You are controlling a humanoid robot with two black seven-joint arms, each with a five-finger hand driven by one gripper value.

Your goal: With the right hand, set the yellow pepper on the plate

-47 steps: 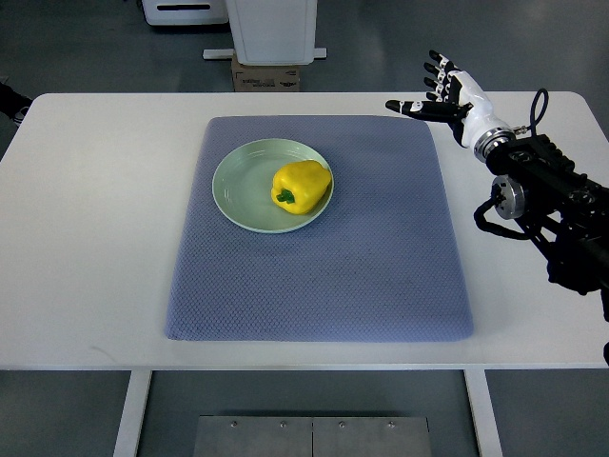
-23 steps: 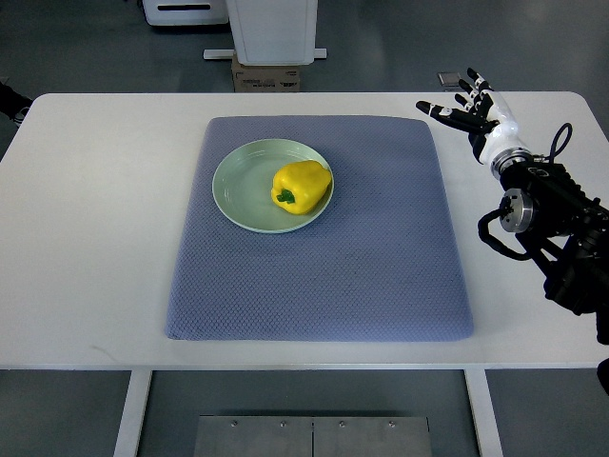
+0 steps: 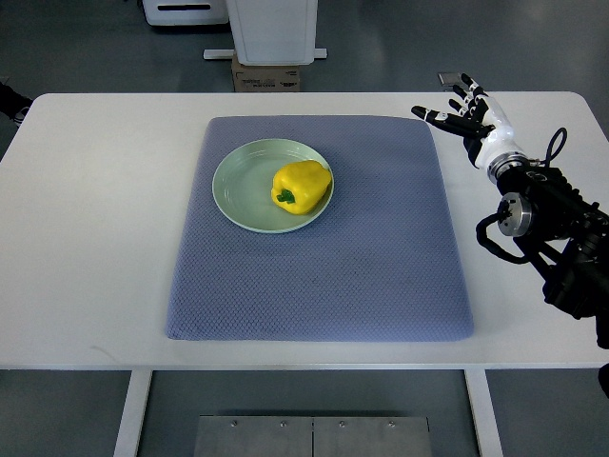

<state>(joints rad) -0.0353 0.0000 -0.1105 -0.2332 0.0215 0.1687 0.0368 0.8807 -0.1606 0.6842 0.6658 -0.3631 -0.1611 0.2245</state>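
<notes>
Pepper (image 3: 303, 187) is seen lying on the right part of the plate (image 3: 243, 190), which is set on the grey mat (image 3: 324, 276) on the table (image 3: 95, 219). The right hand (image 3: 469, 116) is held well apart from it, by the mat's far right corner, fingers spread and nothing gripped.

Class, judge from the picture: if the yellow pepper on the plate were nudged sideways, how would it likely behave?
The yellow pepper lies on its side, rounded and lobed, so it would probably rock or roll unevenly. Its glossy skin looks slippery. The shallow plate rim might stop it.

no legible text anywhere
</notes>
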